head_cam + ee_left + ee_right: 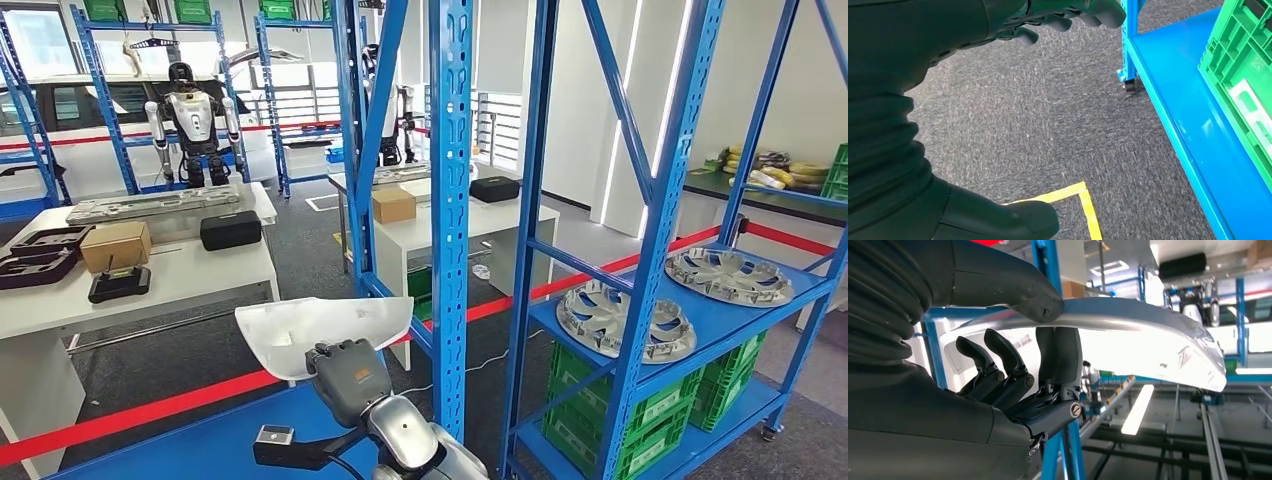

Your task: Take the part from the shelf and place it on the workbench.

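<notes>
Carrying is the step I judge I am in: my right hand (345, 375) holds the part (325, 330), a thin pale shell with a smooth, slightly glossy skin and a shallow curve, off the shelf but still above its blue board. From the right wrist camera the thumb (1013, 287) presses on one face near the edge while the dark fingers (1058, 352) brace the opposite face, so the grip is a pinch at one side, with most of the panel reaching out beyond the fingertips. To do this well I would keep the wrist level and move slowly, since a wide light shell held at one edge could twist or slip, and I would steer its far tip away from the blue shelf upright (450, 200) just beside the hand. My left hand (948, 30) hangs over grey carpet, fingers loosely apart and holding nothing. The white workbench (200, 275) lies well beyond the fingertips.
</notes>
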{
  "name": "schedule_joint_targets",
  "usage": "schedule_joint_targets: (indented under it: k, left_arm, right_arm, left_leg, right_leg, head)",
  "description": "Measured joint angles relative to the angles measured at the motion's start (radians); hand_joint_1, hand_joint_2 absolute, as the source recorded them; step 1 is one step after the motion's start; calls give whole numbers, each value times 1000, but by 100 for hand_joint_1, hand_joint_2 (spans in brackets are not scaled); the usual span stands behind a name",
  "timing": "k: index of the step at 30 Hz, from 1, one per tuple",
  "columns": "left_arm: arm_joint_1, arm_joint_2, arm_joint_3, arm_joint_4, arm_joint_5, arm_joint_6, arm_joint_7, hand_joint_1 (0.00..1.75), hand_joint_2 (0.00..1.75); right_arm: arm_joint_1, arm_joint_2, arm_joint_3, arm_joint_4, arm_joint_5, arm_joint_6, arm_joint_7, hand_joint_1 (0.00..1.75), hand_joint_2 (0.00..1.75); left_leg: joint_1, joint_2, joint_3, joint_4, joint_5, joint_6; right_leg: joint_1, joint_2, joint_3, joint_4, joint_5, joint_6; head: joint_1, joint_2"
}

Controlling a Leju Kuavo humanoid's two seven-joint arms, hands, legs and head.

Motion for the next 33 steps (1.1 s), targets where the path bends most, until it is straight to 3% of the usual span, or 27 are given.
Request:
schedule_joint_targets:
  k: [2,5,7,9,10,11,12,15,16,18,20,21,23,25,26,27,30,31,33]
  left_arm:
    - [-1,1,0,0,1,-1,-4,0,175]
    - [-1,0,1,0,2,-1,-6,0,175]
    - [-2,-1,1,0,2,-2,-6,0,175]
    - [-2,0,4,0,7,-2,-6,0,175]
    - [-1,0,7,0,14,-2,-7,0,175]
    - [0,1,12,0,21,-2,-8,0,175]
    - [2,2,17,0,30,-2,-10,0,175]
    - [9,4,32,0,55,0,-18,0,175]
    - [11,4,38,0,62,1,-21,0,175]
    - [17,5,49,0,71,6,-24,0,175]
    - [25,5,55,1,75,12,-24,0,175]
    - [28,4,57,1,75,15,-24,0,175]
    - [31,5,61,1,75,19,-23,0,175]
    - [32,7,66,1,74,21,-21,0,175]
    - [32,8,67,1,73,22,-20,0,175]
    - [32,8,67,1,72,22,-18,0,175]
    - [29,11,67,1,69,22,-13,0,175]
    - [27,11,67,1,69,22,-12,0,175]
    - [26,11,68,1,68,23,-13,0,175]
  right_arm:
    - [1,0,0,-9,0,-12,-2,159,175]
    - [4,-4,0,-16,-2,-18,-4,159,175]
    - [5,-7,0,-18,-4,-19,-7,159,175]
    - [10,-8,1,-20,-5,-19,-11,159,175]
    - [14,-7,1,-20,-6,-17,-12,159,175]
    - [18,-5,2,-20,-5,-15,-13,159,175]
    - [19,0,3,-20,-5,-12,-13,159,175]
    - [8,28,6,-21,-2,2,-16,159,175]
    - [1,39,7,-21,-1,8,-18,159,175]
    - [-7,57,10,-20,1,16,-22,159,175]
    - [-14,74,12,-20,1,21,-24,159,175]
    - [-18,83,13,-20,1,23,-25,159,175]
    - [-26,97,14,-20,2,24,-26,159,175]
    - [-28,105,15,-17,2,23,-25,159,175]
    - [-28,106,16,-16,2,21,-25,159,175]
    - [-28,108,16,-14,2,19,-25,159,175]
    - [-29,112,17,-13,2,13,-24,159,175]
    - [-29,114,18,-13,2,12,-24,159,175]
    - [-30,117,20,-13,4,10,-25,159,175]
  left_leg:
    - [-7,-1,22,-47,9,8]
    - [-6,-1,16,-52,31,28]
    - [-2,1,6,-58,45,40]
    - [-3,2,-8,-57,55,46]
    - [-4,2,-14,-55,59,47]
    - [-5,2,-20,-54,62,47]
    - [-7,2,-25,-52,64,47]
    - [-11,4,-34,-45,69,41]
    - [-11,5,-37,-44,71,37]
    - [-11,6,-40,-46,77,25]
    - [-10,5,-45,-47,76,13]
    - [-10,3,-53,-30,61,7]
    - [-7,0,-91,62,0,-5]
    - [-4,0,-138,188,-61,-16]
    - [-2,0,-146,219,-69,-20]
    - [1,0,-135,210,-60,-23]
    - [8,-1,-22,20,13,-30]
    - [8,-3,3,-28,25,-24]
    - [2,-8,10,-49,30,-5]
  right_leg:
    - [3,-1,-2,-4,10,12]
    - [1,-2,-7,-4,13,31]
    - [0,-3,-37,65,-40,40]
    - [0,-3,-89,202,-118,47]
    - [0,-3,-107,257,-143,47]
    - [1,-3,-107,278,-149,46]
    - [2,-3,-87,258,-137,43]
    - [11,-3,40,53,-75,18]
    - [15,-4,65,8,-65,10]
    - [21,-5,71,-11,-60,-1]
    - [17,-7,71,-22,-49,-13]
    - [13,-8,71,-29,-42,-20]
    - [8,-10,66,-36,-32,-29]
    - [7,-11,58,-36,-25,-29]
    - [6,-11,53,-36,-22,-28]
    - [4,-11,49,-34,-18,-25]
    - [-1,-10,34,-21,-12,-11]
    - [-1,-9,28,-17,-9,-5]
    - [2,-7,21,-16,-1,10]
  head:
    - [1,0]
    - [4,0]
    - [6,0]
    - [9,0]
    - [9,0]
    - [10,0]
    - [10,0]
    - [10,0]
    - [10,0]
    - [10,0]
    - [11,0]
    - [9,0]
    - [6,0]
    - [3,0]
    - [2,0]
    - [2,0]
    - [1,0]
    - [2,0]
    - [3,0]
